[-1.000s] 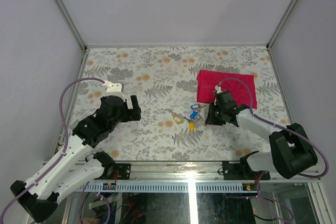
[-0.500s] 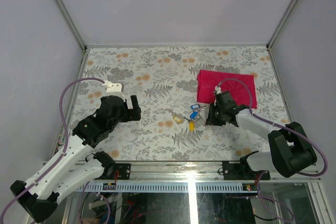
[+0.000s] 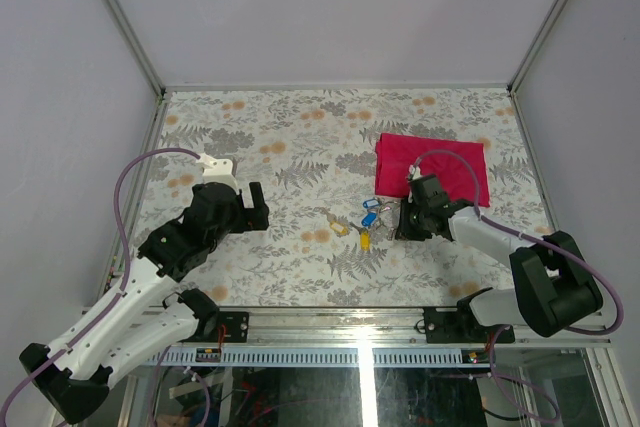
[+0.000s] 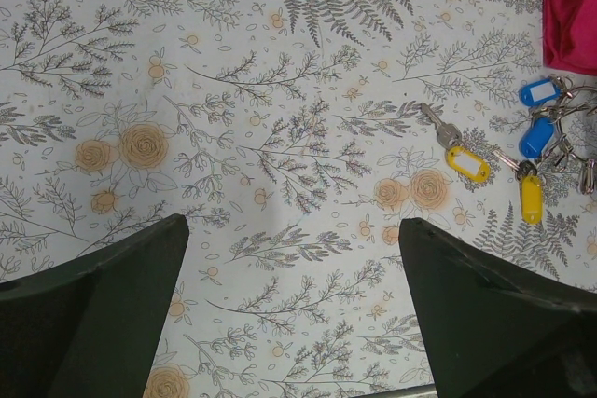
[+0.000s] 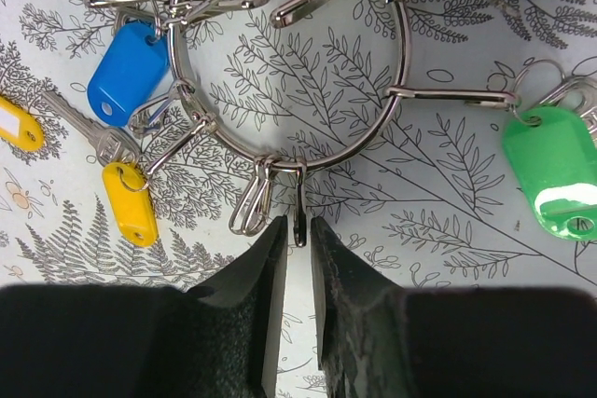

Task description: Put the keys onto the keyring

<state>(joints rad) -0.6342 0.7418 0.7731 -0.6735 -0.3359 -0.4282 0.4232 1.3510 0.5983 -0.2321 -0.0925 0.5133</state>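
Note:
The keyring [image 5: 403, 53], a silver wire ring with several clips, lies on the patterned table. Keys with blue [image 5: 128, 72], yellow [image 5: 131, 204] and green [image 5: 552, 170] heads hang from its clips. My right gripper [image 5: 298, 226] is low at the ring's near side, its jaws a narrow gap apart around the tip of one empty clip [image 5: 298, 204]. In the top view it [image 3: 402, 219] sits beside the key cluster [image 3: 366, 219]. My left gripper [image 4: 294, 230] is open and empty, hovering well left of the keys. A loose yellow key [image 4: 466, 163] lies left of the cluster.
A red cloth [image 3: 432, 165] lies just behind the keys, under the right arm's cable, and shows at the left wrist view's top right corner [image 4: 571, 6]. Grey walls and metal frame rails [image 3: 335, 89] enclose the table.
The right wrist has shifted very slightly at the keyring. The left arm and the keys have not moved.

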